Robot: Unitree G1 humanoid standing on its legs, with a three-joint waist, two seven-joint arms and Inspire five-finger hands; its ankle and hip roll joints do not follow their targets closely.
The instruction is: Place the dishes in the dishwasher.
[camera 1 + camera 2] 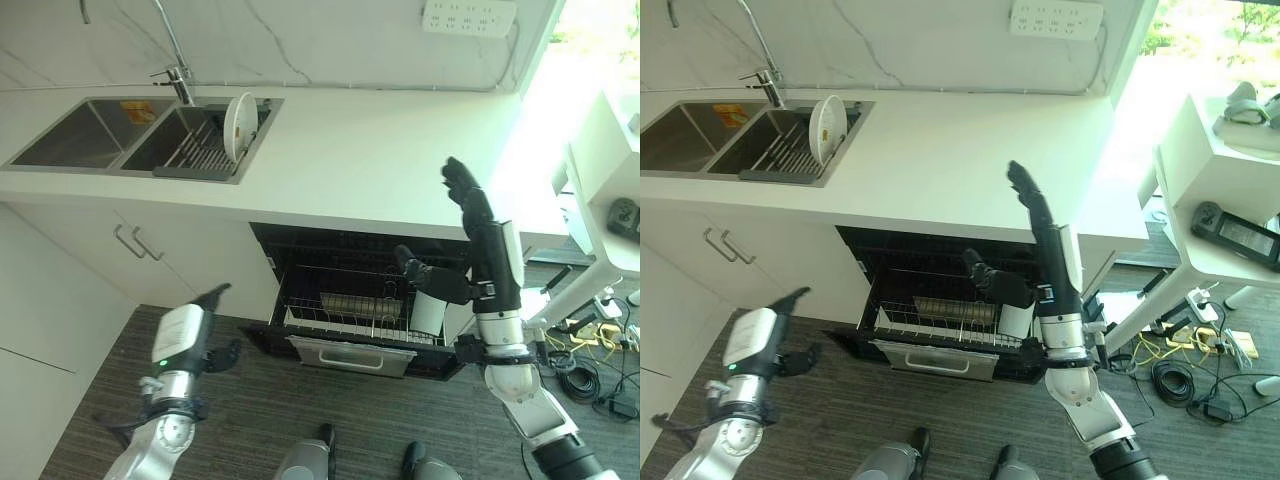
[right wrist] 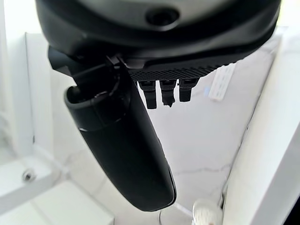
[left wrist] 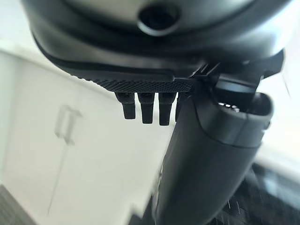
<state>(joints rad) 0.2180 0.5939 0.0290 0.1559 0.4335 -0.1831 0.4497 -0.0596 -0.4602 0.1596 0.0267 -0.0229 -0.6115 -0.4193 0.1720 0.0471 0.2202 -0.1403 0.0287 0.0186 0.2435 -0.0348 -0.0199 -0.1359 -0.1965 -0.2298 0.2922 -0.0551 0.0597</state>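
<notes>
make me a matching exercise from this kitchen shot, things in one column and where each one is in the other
Things:
1. white plate
2. dishwasher rack
3. right robot hand
4. left robot hand

Places:
A. raised above the countertop edge
B. low, in front of the cabinet doors
C. standing upright in the sink's drying rack
D. pulled out over the open dishwasher door

Pairs: 1-C, 2-D, 3-A, 4-B

You see a chrome faucet rising behind the double sink, a wall socket strip far along the countertop.
</notes>
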